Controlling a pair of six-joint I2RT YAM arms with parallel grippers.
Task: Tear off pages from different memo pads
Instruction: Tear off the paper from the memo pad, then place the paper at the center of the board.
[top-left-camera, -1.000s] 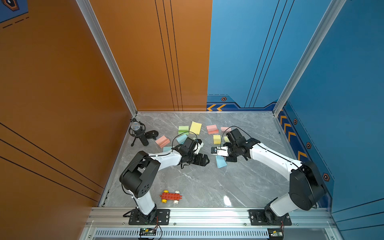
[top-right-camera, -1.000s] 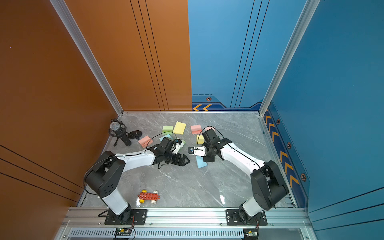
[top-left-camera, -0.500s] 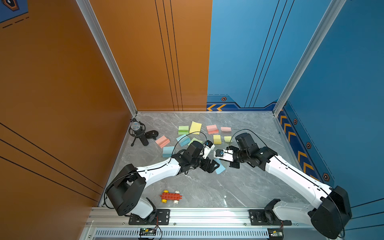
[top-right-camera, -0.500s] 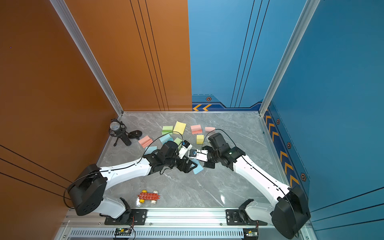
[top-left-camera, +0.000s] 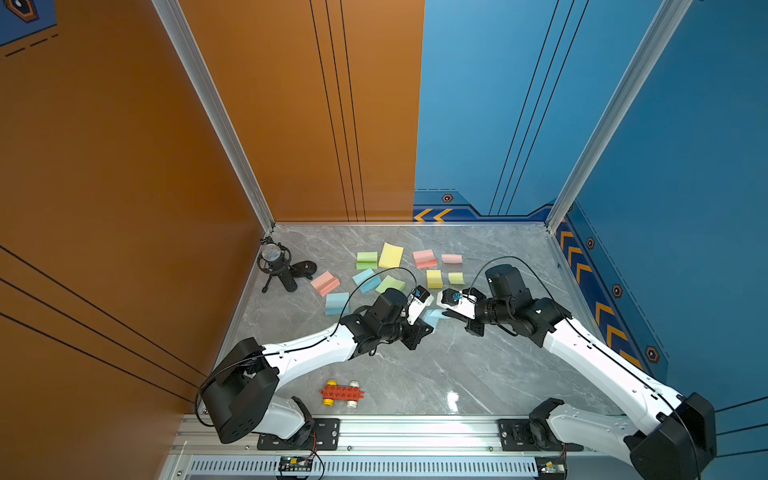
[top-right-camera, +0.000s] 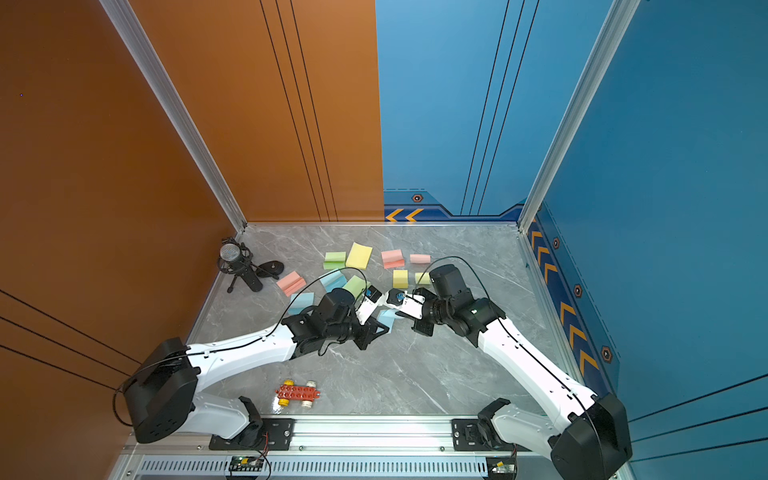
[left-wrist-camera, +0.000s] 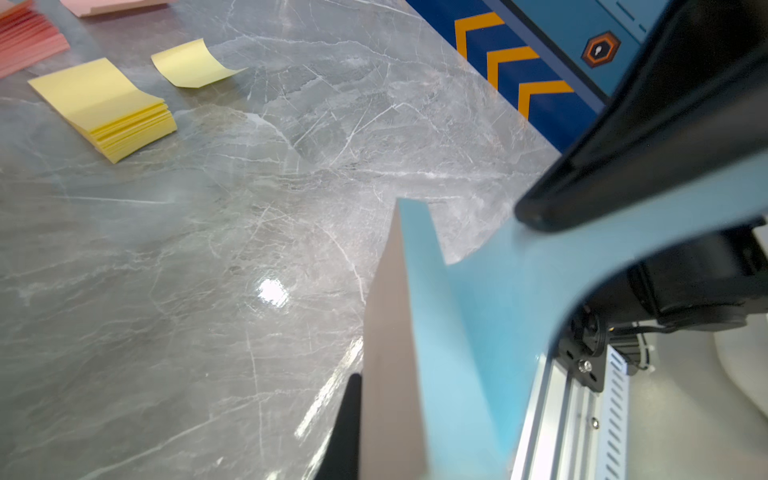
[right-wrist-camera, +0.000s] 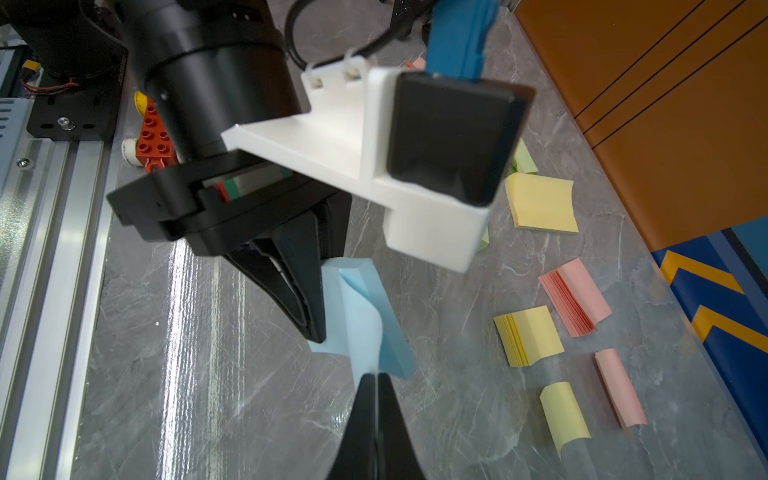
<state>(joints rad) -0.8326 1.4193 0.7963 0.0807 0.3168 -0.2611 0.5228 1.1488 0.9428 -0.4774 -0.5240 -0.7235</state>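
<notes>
Inspecting both top views, centre of frame: blue memo pad (top-left-camera: 434, 319) sits between the grippers, left gripper (top-left-camera: 428, 328) clamped on it, right gripper (top-left-camera: 448, 314) closed at its other side. Left wrist view: one black finger (left-wrist-camera: 348, 419) lies against the pad's grey back; blue page (left-wrist-camera: 519, 282) curls away into the right gripper's pressed-together fingers. Right wrist view: right fingertips pinch the page's edge; left fingers grip the pad.

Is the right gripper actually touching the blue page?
Touching. The right wrist view shows the right gripper shut on the blue page, which curls from the blue memo pad into its tips.
</notes>
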